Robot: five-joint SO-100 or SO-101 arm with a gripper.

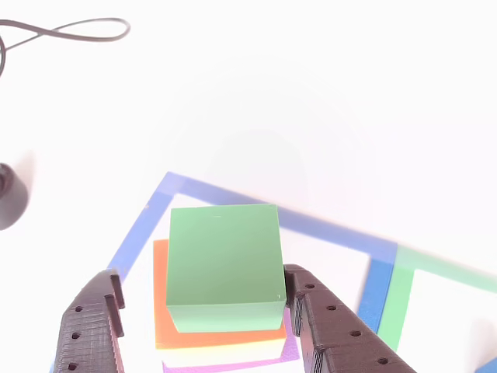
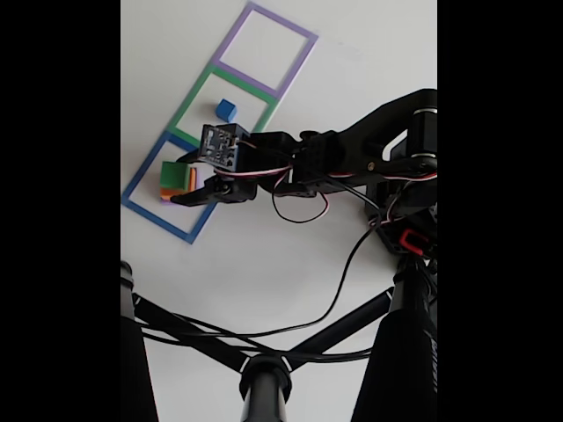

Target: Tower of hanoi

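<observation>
Straddling the stack, the gripper (image 1: 203, 311) had its two dark fingers (image 1: 92, 326) standing apart on either side of the green cube (image 1: 225, 264), the right-hand one in the other view just beside the cube's face or touching it, the left-hand one clear of it; nothing was clamped. The green cube sat on top of the orange cube (image 1: 161, 311), which lay on the purple cube (image 1: 287, 351), the pile resting inside the blue outlined square (image 2: 145, 180) near the left edge of the tabletop (image 2: 264, 264) in the fixed view. The blue cube (image 2: 226, 110) stood apart in the neighbouring green outlined square (image 2: 198, 97), with the purple outlined square (image 2: 264, 48) beyond it.

The likeliest trouble from here looked to be an uneven close. With one finger nearer than the other, it would probably push the green cube sideways before the far finger met it, sliding it across the orange cube or twisting the whole pile. A grip set too low could also catch the orange cube's edge and drag it along when lifting.
</observation>
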